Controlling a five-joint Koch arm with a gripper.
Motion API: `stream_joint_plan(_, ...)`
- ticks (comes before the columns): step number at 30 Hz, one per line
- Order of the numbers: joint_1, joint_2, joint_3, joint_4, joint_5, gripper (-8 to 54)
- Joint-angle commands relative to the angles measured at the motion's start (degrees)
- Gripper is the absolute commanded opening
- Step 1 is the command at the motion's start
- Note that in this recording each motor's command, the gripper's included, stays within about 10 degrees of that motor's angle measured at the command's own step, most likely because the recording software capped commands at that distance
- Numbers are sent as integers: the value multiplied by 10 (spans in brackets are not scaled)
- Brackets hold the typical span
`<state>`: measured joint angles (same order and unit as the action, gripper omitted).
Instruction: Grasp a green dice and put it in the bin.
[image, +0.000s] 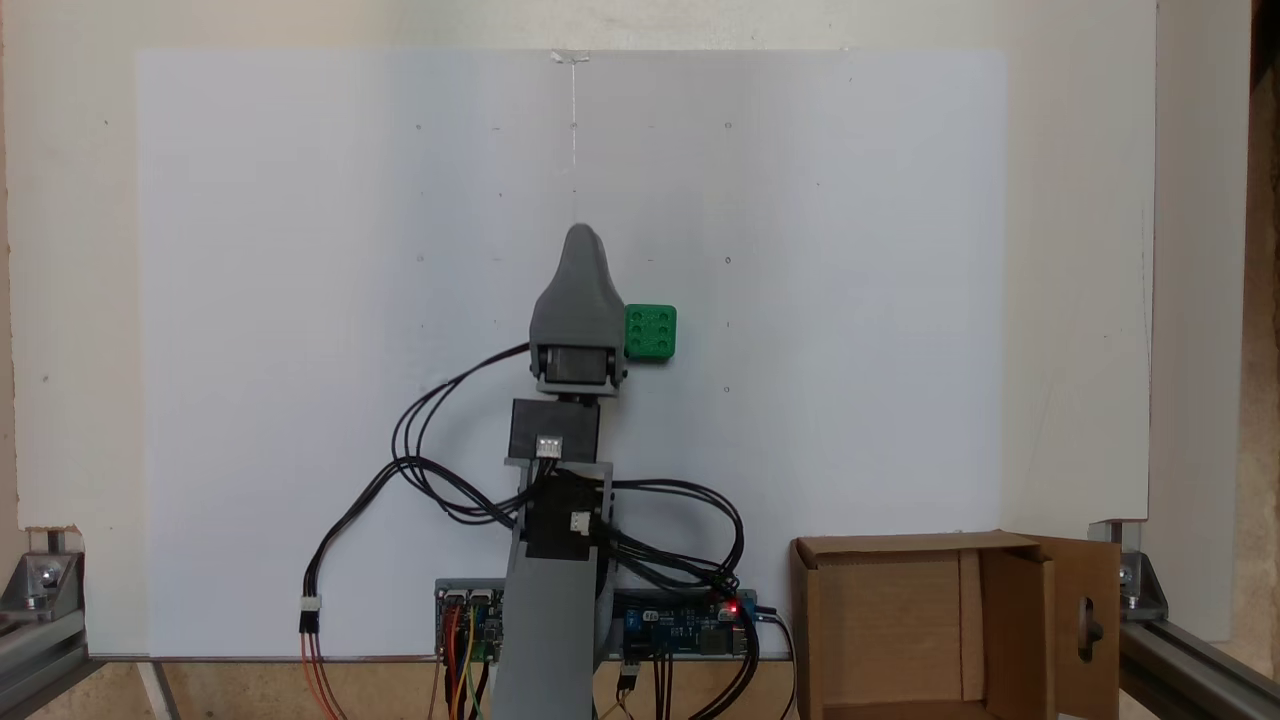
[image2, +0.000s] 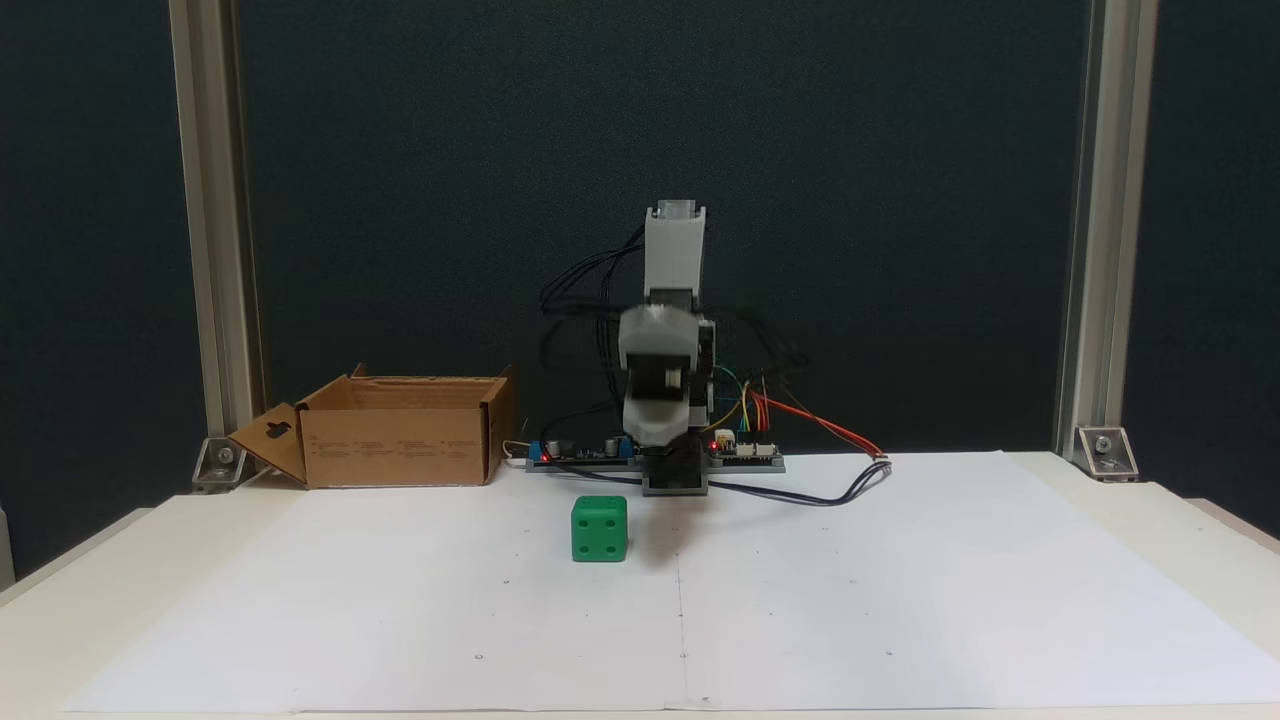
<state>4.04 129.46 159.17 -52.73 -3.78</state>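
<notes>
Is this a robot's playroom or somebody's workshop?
Probably a hobby robot test bench: bare circuit boards with loose wires, metal frame rails, and white paper taped flat under the green dice.

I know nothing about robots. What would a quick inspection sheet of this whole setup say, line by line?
Surface: white paper sheet covering a pale table.
Job's things: green dice resting on the paper, free; cardboard box open at the table's edge, nothing seen inside.
Clutter: nothing seen.
Gripper: grey gripper above the paper beside the dice, holding nothing; open or shut cannot be told.
Cables: black loops around the arm; coloured wires at the circuit boards.
Surroundings: metal frame posts, dark backdrop.
</notes>
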Motion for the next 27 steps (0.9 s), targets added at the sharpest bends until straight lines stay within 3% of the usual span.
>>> stream_joint_plan(1, 3, 60, -61, 91, -10, 436)
stream_joint_plan(22, 98, 41, -394, 888, -3, 432)
stream_joint_plan(27, 154, 1, -410, 1064, -99, 439)
